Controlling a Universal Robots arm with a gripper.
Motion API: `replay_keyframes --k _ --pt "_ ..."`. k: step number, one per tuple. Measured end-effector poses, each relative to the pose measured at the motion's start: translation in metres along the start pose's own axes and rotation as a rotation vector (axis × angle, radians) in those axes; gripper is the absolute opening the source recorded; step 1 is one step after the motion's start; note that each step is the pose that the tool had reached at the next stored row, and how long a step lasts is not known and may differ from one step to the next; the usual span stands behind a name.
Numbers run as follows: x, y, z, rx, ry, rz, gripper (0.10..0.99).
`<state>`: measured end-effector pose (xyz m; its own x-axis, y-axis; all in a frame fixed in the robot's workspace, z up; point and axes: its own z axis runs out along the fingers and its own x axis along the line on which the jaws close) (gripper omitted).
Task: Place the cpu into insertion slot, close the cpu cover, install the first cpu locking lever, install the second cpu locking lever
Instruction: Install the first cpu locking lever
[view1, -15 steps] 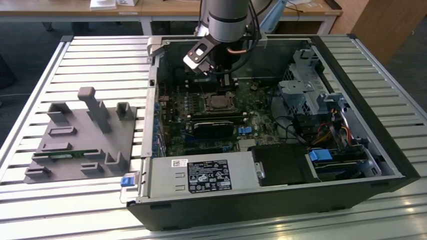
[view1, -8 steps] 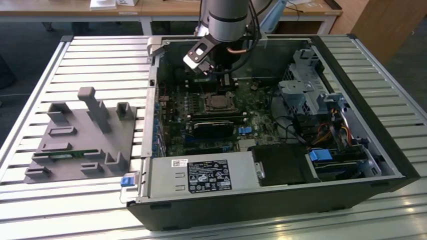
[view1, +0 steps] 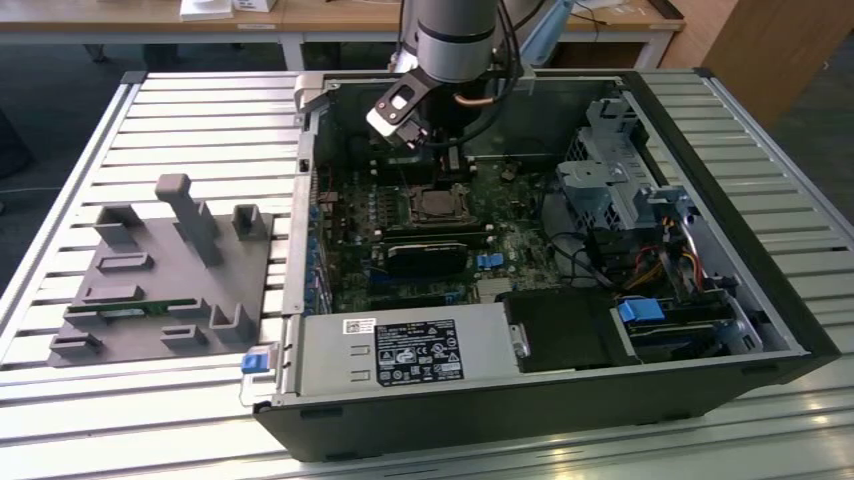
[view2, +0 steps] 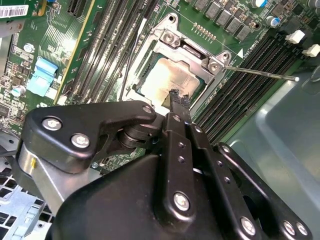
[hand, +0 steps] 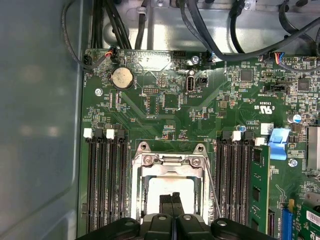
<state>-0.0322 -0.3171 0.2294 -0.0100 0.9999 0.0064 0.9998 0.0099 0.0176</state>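
Note:
The cpu (view2: 167, 80) lies flat in the insertion slot (view1: 434, 204) on the motherboard, its dull silver top showing through the window of the cpu cover (view2: 186, 46). The cover (hand: 170, 161) lies down over the chip (hand: 167, 186). A thin locking lever (view2: 260, 71) sticks out free past the socket's corner, and a second thin wire lever (view2: 131, 55) runs along the other side. My gripper (view2: 177, 96) hangs just above the chip's edge with its two black fingers pressed together and nothing between them. In the exterior view the gripper (view1: 420, 138) is inside the open case, behind the socket.
Long black memory slots (hand: 106, 180) flank the socket on both sides. A blue clip (hand: 279, 144) and cables (hand: 240, 45) lie nearby. The case walls (view1: 694, 150), the drive cage (view1: 607, 185) and the power supply (view1: 400, 352) hem the board in. A grey fixture (view1: 167, 275) stands at the exterior view's left.

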Motion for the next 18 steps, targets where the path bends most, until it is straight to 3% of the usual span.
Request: replay_keyframes --k 7,18 --pt "0.0001 0.0001 -0.0082 0.000 0.0000 0.000 0.106" --pt "0.0001 0.0002 -0.0115 0.000 -0.0002 0.000 0.106"
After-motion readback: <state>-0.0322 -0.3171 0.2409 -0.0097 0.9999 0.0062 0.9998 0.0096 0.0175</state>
